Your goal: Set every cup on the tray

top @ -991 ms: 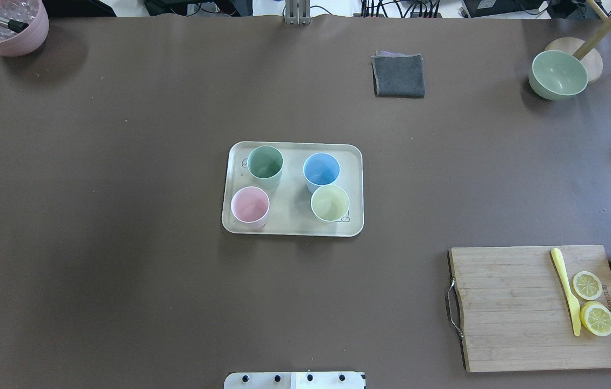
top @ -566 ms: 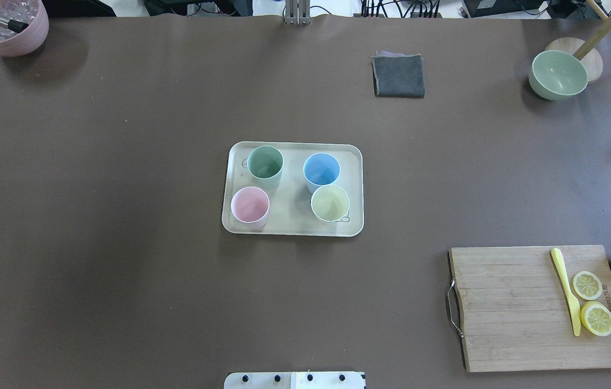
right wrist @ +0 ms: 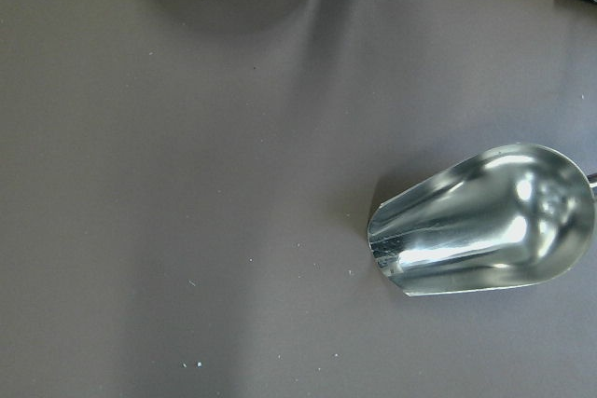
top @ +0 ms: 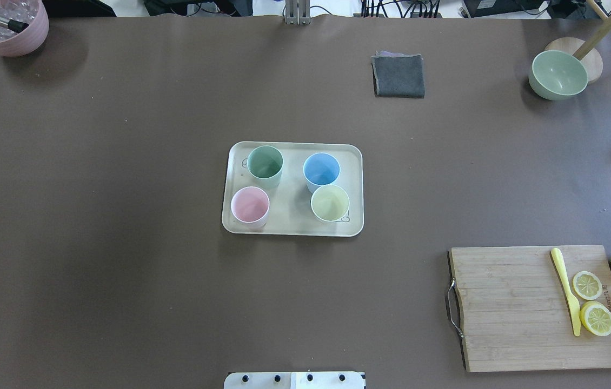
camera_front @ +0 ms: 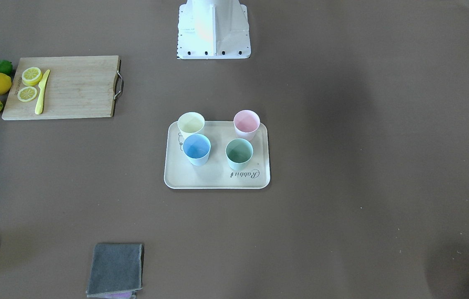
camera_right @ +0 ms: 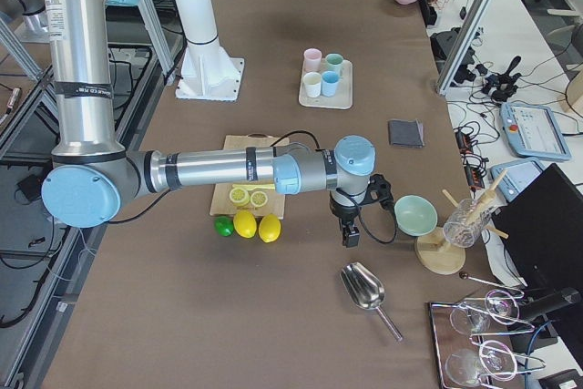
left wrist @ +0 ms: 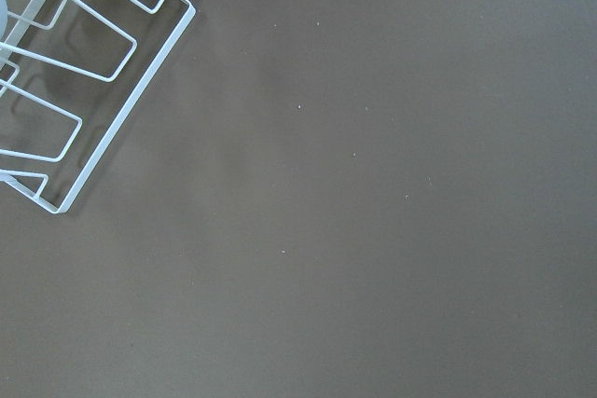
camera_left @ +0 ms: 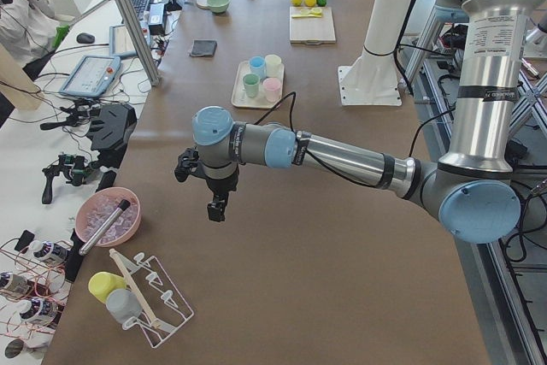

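Catching the left tool (camera_left: 216,208) only from the desk's end, pointing down over bare brown desk (top: 121,270) well apart from the tray (top: 292,219). Not being able to tell how far open, and seeing nothing carried. Catching the right tool (camera_right: 351,232) likewise only from the opposite end, hanging well apart from the tray on its other side, above a shiny metal scoop (right wrist: 485,221). Again failing to tell parted from closed, and again seeing no load.

Judging the task as good as done: finding all four cups standing upright inside the tray's rim, with none out on the desk. Finding the mint green cup (top: 265,163) and the light blue cup (top: 321,169) on the tray's far half, and the pale pink cup (top: 250,205) and the pale yellow cup (top: 330,203) on the half nearer the robot. Noting blue and yellow sitting just beside each other, without being able to tell whether touching. Leaving nothing to move, by this judgement.

Reading the cups as smooth, matte, handleless tumblers, round at the mouth, thin at the rim and tapering toward the base, probably light and rigid. Reading the tray as a flat cream-beige rectangle with rounded corners and a low raised rim, carrying "Rabbit" script and a line drawing partly hidden by the cups.
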{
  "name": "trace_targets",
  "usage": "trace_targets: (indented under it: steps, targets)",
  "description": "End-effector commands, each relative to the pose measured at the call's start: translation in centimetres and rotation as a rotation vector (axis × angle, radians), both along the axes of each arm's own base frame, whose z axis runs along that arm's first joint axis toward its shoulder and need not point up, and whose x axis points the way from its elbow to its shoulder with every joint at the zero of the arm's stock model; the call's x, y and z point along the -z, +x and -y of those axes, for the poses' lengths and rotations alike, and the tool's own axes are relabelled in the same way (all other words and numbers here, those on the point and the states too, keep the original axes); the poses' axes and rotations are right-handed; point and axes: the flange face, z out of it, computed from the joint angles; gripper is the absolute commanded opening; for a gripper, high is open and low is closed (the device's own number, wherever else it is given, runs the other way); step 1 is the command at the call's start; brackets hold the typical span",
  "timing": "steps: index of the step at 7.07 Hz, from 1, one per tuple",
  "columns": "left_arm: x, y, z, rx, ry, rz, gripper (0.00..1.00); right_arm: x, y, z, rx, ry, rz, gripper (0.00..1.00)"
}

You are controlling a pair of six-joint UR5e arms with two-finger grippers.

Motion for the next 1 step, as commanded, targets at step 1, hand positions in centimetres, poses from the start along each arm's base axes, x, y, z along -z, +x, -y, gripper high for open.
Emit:
trace_targets:
  steps: [1]
  targets:
    - [0.46,0.02,-0.56,-0.003,0.010,0.000,0.99,-0.15,-0.21,-0.20,0.006,-0.005,0.019,1.00]
